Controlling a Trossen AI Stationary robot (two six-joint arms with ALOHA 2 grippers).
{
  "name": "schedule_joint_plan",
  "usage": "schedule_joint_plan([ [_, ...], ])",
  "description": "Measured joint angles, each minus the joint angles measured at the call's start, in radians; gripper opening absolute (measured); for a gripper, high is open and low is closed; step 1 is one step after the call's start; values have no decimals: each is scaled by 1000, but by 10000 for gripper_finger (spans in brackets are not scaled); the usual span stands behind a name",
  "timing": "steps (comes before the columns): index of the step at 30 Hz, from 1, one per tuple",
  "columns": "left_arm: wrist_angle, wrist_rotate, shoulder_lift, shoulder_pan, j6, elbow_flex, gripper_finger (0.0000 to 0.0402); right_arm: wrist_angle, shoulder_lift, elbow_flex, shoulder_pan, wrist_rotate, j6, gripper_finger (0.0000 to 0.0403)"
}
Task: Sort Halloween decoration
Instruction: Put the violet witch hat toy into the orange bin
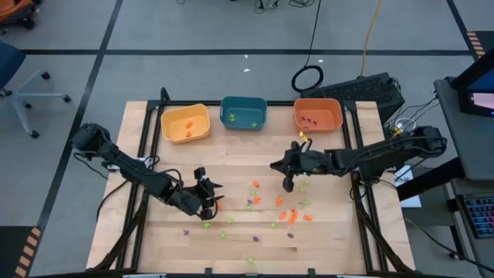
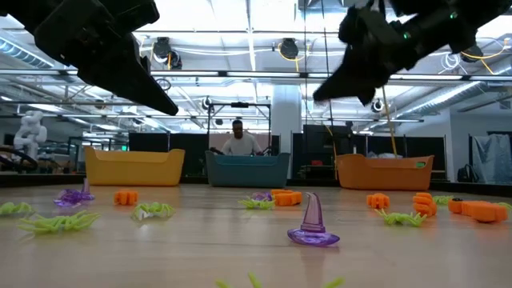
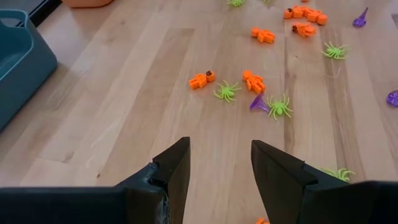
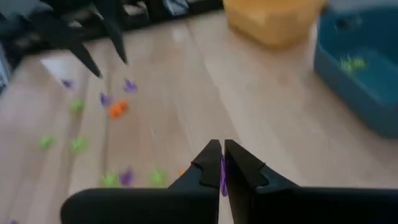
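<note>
Small orange, light-green and purple trinkets (image 1: pixel 289 216) lie scattered on the wooden table, mostly in its near middle and right. A purple witch hat (image 2: pixel 312 224) stands upright near the front. My right gripper (image 4: pixel 222 157) hangs above the table's middle right (image 1: pixel 287 184), shut on a thin purple trinket. My left gripper (image 3: pixel 221 165) is over the near left part (image 1: pixel 210 197), open, with bare wood and the edge of an orange piece between its fingers. An orange figure (image 3: pixel 254 81) and a green spider (image 3: pixel 227 91) lie ahead of it. My right gripper pinches a purple trinket between its two fingers; only a thin purple sliver (image 4: pixel 222 177) shows in the slit between them. The fingers slant down toward the table's left side. The trinket is lifted clear of the table.
Three bins stand along the far edge: yellow (image 1: pixel 185 123) with orange pieces, teal (image 1: pixel 243 113) with green ones, orange (image 1: pixel 317 116) with a few dark pieces. A person shows in the room behind the teal bin (image 2: pixel 238 138). Bare wood lies between bins and trinkets.
</note>
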Motion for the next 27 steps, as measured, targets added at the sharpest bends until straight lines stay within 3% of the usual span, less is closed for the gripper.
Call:
schedule_joint_plan([
  [10,7,1,0,0,0,0,168,365,160,1,47,43,-114,0],
  [27,4,5,0,0,0,0,168,890,494,1,48,12,-89,0],
])
